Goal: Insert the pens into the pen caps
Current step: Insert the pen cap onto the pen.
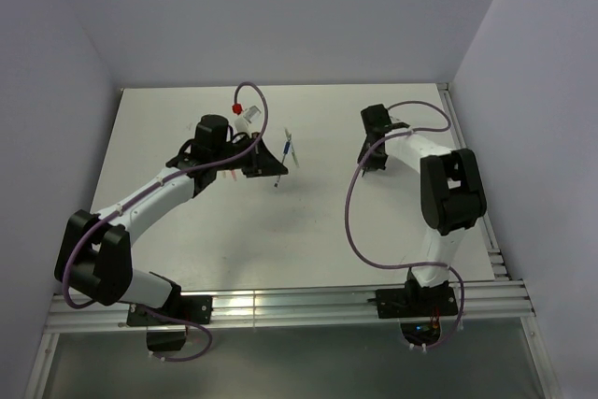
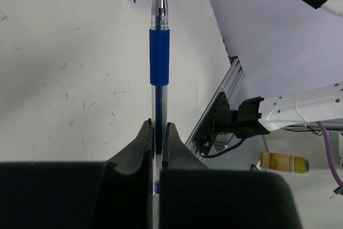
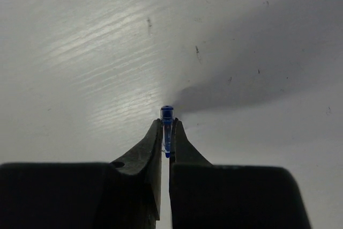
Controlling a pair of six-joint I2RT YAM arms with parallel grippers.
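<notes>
Two seemingly light, slick pieces: left jaws pinched the stiff blue pen (image 2: pixel 159 57) at its tail; right jaws nipped the blue cap (image 3: pixel 167 117).

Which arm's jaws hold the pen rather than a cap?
The left arm's jaws clamp the blue-grip pen; the right arm's jaws pinch only a small blue cap.

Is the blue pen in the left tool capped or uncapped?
Uncapped: the blue pen shows its bare metal tip; the blue cap sits pinched in the right tool.

Overhead camera views the table (image 1: pixel 308 240); wrist cameras look closely along left tool (image 2: pixel 158 128) and right tool (image 3: pixel 166 126).
</notes>
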